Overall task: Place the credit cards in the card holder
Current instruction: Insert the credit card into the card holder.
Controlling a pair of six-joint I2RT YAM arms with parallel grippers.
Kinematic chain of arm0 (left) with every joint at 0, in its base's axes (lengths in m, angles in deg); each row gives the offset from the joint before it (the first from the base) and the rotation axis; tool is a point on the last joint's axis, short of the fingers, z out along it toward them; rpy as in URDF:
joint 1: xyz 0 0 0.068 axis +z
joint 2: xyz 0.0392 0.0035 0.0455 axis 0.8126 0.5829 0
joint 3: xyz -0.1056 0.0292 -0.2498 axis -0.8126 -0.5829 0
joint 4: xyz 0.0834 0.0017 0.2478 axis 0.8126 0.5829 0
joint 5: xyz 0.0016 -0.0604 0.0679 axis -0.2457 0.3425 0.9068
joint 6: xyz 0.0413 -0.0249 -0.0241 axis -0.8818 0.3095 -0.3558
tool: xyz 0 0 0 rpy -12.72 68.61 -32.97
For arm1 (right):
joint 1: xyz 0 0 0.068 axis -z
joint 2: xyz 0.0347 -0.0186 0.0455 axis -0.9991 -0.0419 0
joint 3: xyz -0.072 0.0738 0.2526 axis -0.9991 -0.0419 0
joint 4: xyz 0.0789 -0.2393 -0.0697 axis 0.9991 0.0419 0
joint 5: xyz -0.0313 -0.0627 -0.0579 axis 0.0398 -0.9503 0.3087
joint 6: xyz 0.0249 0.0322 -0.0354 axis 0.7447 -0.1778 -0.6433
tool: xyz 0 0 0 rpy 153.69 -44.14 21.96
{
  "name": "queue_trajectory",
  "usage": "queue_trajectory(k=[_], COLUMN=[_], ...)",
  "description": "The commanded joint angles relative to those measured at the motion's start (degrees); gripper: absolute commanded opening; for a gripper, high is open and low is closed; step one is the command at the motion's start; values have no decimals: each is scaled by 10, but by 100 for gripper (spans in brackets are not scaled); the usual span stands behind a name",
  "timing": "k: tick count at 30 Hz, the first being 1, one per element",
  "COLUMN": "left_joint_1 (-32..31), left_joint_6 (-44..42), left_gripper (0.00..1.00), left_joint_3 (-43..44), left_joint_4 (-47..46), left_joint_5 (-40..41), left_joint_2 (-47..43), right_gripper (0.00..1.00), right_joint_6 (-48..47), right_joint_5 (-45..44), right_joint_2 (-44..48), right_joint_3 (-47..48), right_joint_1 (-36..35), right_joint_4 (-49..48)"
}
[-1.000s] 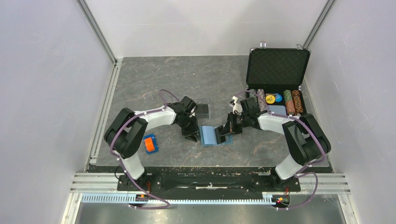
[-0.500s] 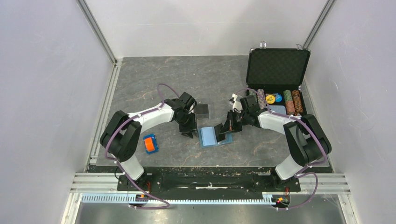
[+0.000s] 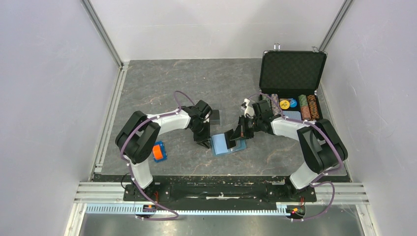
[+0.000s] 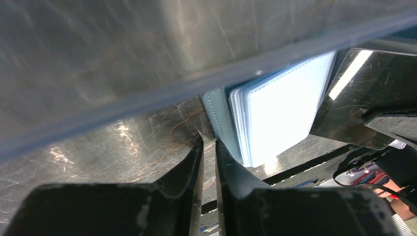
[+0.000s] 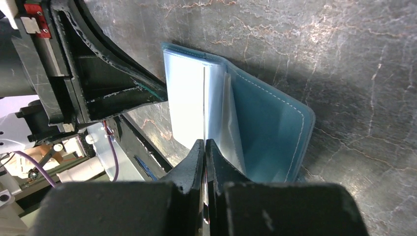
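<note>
The teal card holder [image 3: 222,144] lies open on the table, light blue pockets up [image 5: 265,128]. My right gripper [image 3: 239,137] is shut on a black credit card [image 3: 232,136]. The card stands on edge [image 5: 203,98] over the pockets, at the slots; whether it is in one I cannot tell. In the left wrist view the same card [image 4: 344,103] shines dark beside the holder [image 4: 280,108]. My left gripper [image 3: 204,141] sits low at the holder's left edge. A narrow gap stands between its tips [image 4: 209,141], with nothing in it. No other cards show.
The open black chip case [image 3: 293,73] stands at the back right with rows of chips. An orange-and-blue block [image 3: 158,151] lies by the left arm. A small dark square tray [image 3: 213,116] sits just behind the left gripper. The left arm [image 5: 74,73] is close to the holder.
My left gripper is still at the holder's left edge and its jaws have narrowed. The right gripper with the card has barely moved.
</note>
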Motion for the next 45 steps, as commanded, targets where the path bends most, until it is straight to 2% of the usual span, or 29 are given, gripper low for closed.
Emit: queue_trajectory(k=[1, 7, 19, 32, 45], left_joint_1=[-7, -7, -8, -13, -13], left_joint_6=[-6, -4, -6, -13, -14], left_gripper=[18, 14, 9, 8, 8], left_joint_3=[9, 6, 3, 10, 14], left_joint_4=[-19, -19, -16, -16, -17], left_joint_5=[4, 7, 5, -5, -10], left_joint_2=[21, 24, 32, 45, 52], right_gripper=[0, 0, 0, 0, 0], right_joint_6=[23, 13, -37, 2, -3], right_joint_5=[23, 16, -32, 26, 39], right_joint_2=[-6, -9, 4, -24, -43], right_joint_3=[-10, -18, 3, -18, -26], right_joint_1=[-1, 0, 7, 5, 0], right_joint_4=[-48, -45, 22, -65, -71])
